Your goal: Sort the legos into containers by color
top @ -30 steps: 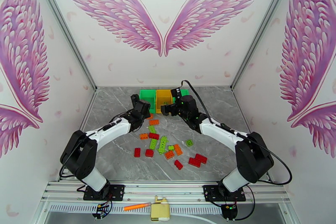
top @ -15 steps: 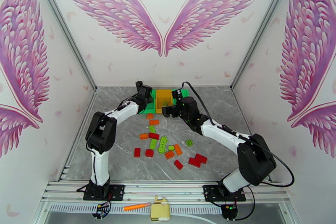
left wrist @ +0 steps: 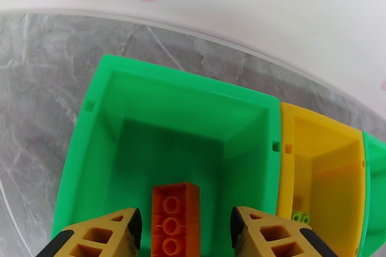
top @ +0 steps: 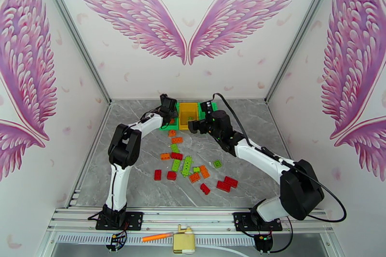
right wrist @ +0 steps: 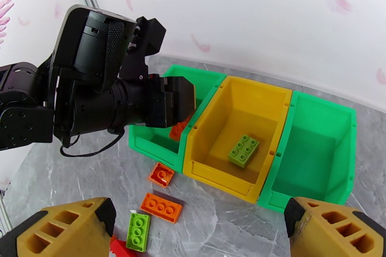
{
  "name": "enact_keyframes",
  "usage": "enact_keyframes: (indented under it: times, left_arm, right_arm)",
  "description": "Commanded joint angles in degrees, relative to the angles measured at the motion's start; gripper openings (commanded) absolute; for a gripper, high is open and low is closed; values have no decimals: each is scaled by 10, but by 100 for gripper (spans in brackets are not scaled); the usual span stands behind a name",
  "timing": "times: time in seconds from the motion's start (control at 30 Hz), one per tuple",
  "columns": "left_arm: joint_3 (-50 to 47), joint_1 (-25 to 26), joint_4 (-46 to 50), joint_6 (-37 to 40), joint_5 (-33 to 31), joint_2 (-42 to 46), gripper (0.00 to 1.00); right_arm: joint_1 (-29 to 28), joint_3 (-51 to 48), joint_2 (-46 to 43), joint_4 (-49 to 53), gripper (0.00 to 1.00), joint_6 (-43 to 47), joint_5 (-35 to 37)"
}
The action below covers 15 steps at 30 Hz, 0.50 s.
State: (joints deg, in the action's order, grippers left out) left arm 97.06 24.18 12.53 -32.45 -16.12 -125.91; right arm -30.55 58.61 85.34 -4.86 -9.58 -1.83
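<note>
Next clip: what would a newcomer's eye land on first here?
The left gripper hangs open over the left green bin, an orange brick between its fingers, touching neither. Beside it, a light green brick lies in the yellow bin, and red, orange and green bricks litter the table.

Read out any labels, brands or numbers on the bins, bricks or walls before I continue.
None can be read.
The left green bin, yellow bin and right green bin carry no labels.
The orange brick and light green brick show bare studs, no lettering.
The walls bear pink wings, no words.
</note>
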Motion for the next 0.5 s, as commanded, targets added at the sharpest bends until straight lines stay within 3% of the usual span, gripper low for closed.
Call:
enact_keyframes:
  times: [0.0,0.2,0.47]
  left_arm:
    - [-31,4,-37,20,8,75,62]
    - [-150,17,-125,62,14,185,71]
    - [-305,9,-121,35,39,331,95]
  right_arm:
    - [-3,-13,-14,16,98,-2,14]
    - [-6,-14,-16,57,98,39,18]
    - [-41,5,-14,155,98,223,-41]
